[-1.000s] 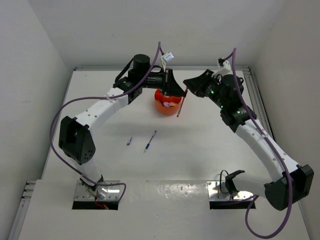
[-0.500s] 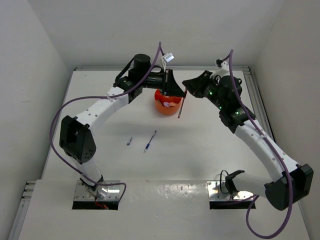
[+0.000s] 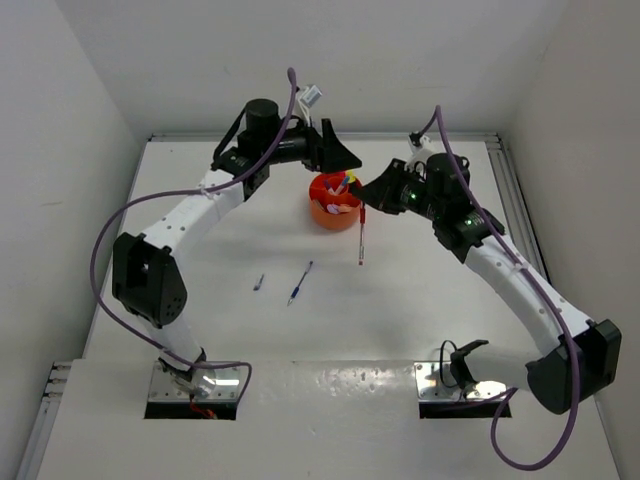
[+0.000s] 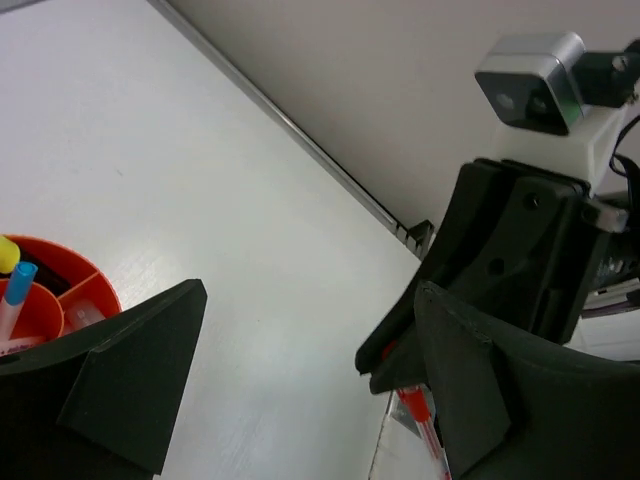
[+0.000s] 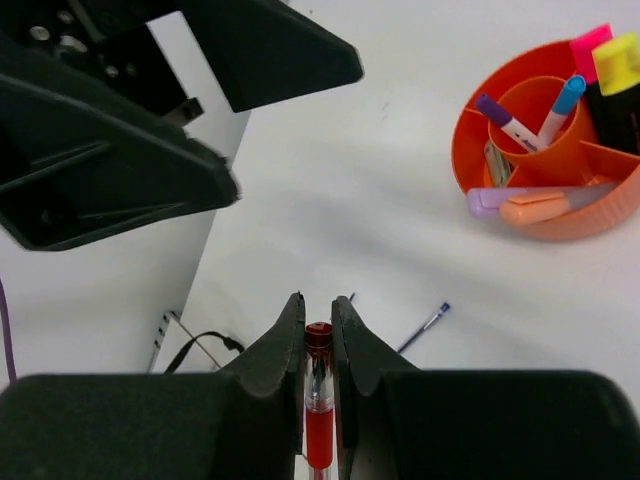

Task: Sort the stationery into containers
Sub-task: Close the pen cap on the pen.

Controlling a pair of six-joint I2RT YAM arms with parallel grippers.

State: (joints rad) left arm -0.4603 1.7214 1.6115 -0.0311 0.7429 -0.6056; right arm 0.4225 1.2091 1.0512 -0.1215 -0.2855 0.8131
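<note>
Between the closed fingers of the right pincer (image 5: 318, 312) a red pen (image 5: 318, 430) is pinched, its long axis running across the fingers; just beside this pincer, on the side toward the left arm, stands the orange tub (image 5: 585, 218) with markers inside; beyond the tub the left pincer (image 4: 300, 385) hovers spread and empty; the right arm, being nearer, likely needs to carry the pen sideways over the rim.

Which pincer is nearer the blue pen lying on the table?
Right, narrowly. The right pincer, shut on a red pen, hangs beside the orange tub, right of and beyond the blue pen. The left pincer, open, sits over the tub's far side.
</note>
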